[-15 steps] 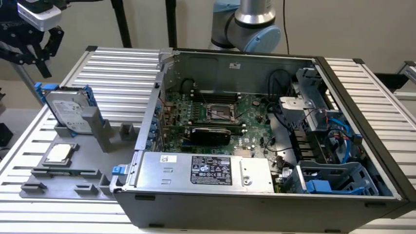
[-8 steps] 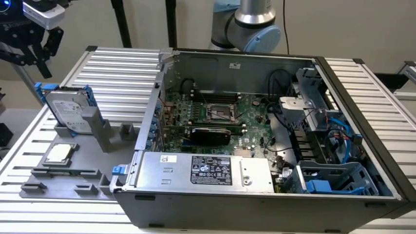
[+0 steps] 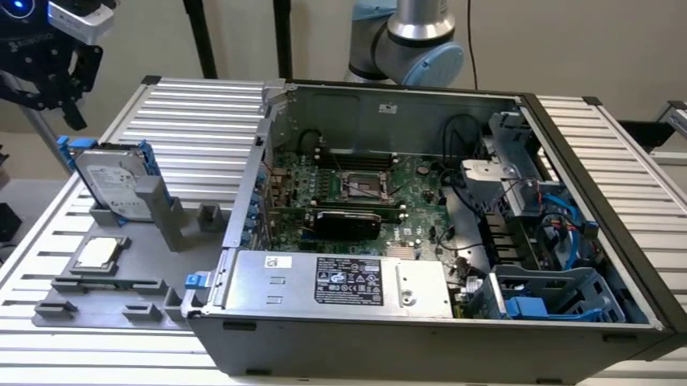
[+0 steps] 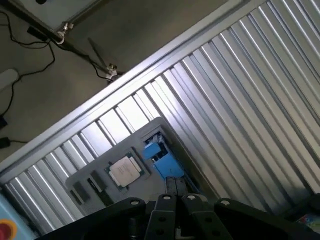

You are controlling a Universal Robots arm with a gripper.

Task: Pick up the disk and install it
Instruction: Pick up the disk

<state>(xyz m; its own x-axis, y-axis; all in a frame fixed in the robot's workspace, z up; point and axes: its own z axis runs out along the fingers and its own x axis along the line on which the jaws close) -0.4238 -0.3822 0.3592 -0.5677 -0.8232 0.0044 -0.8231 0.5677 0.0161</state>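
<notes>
Gripper (image 3: 48,84): black, on the Universal Robots arm, hanging high at the exterior view's far left. It is above and well apart from the parts tray. From the wrist view I can tell that the tool stands closed. Nothing is seen in it.

Disk (image 3: 113,181): flat rectangular silver-grey metal hard drive with a white printed label and blue plastic rails. It stands on edge, slightly tilted, in an upright slot of the grey plastic fixture tray (image 3: 140,301). It is not touching the gripper.

In the wrist view the gripper body (image 4: 175,210) looks down on the disk's blue rail (image 4: 160,155), with the tray (image 4: 150,131) under it.

Small square silver chip (image 3: 96,253): lies flat in its own recess of the tray, near the disk's slot. It also shows in the wrist view (image 4: 125,171).

Tray sits on the ribbed aluminium table (image 3: 204,104), to the exterior view's left of the open dark-grey computer case (image 3: 601,201).

Inside the case:
- a green motherboard (image 3: 355,189)
- a large silver box with a black label (image 3: 343,281) along the near edge
- a blue-grey plastic drive cage (image 3: 558,293) at the exterior view's right corner
</notes>
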